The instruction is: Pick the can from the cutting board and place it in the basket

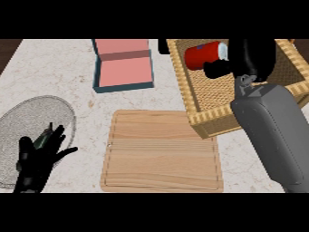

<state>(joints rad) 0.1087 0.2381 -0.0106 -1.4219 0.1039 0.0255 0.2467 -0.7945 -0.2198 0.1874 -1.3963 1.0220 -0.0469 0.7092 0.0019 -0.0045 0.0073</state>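
Right forearm (280,136) closest, grey, slanting up from lower right edge over the basket (204,113). Right hand (250,59) inside the basket, black fingers beside the red can (207,55). Can lying on its side within the wicker walls, near the far left corner. Cutting board (162,152) just beside the basket's near corner, bare wood. Pink box (123,65) farther back, left of the basket. Left hand (40,156) low at left, fingers straight and spread, over a round mesh plate (9,131).
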